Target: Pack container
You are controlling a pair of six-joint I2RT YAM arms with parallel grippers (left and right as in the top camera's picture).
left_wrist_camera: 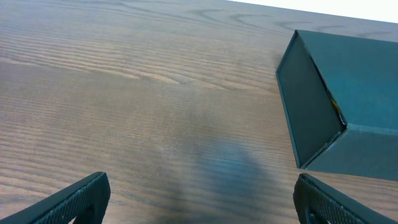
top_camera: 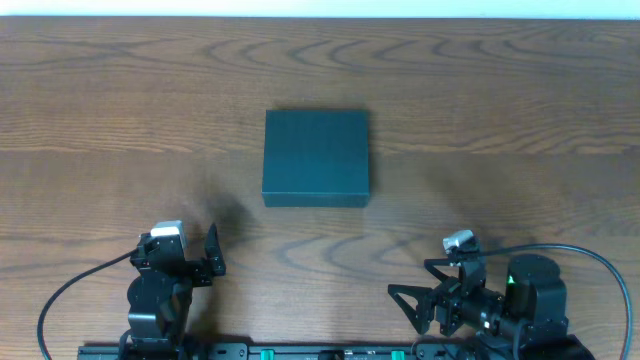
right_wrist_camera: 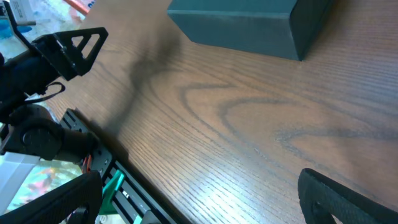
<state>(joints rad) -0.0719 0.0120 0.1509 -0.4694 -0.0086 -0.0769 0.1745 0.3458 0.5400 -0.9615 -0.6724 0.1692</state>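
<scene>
The container [top_camera: 316, 157] is a dark teal-green rectangular box. It lies shut in the middle of the wooden table. It also shows at the right of the left wrist view [left_wrist_camera: 339, 99] and at the top of the right wrist view [right_wrist_camera: 249, 25]. My left gripper [top_camera: 215, 252] is open and empty at the near left, well short of the container; its wide-apart jaws [left_wrist_camera: 199, 202] frame bare table. My right gripper [top_camera: 408, 305] is open and empty at the near right edge; its jaws [right_wrist_camera: 199, 199] are wide apart. No snack packets show on the table.
A black rail with green clips [top_camera: 300, 352] runs along the table's near edge. It also shows in the right wrist view [right_wrist_camera: 115, 180], with the left arm [right_wrist_camera: 43, 56] behind it. Colourful items [right_wrist_camera: 37, 12] lie off the table at the top left.
</scene>
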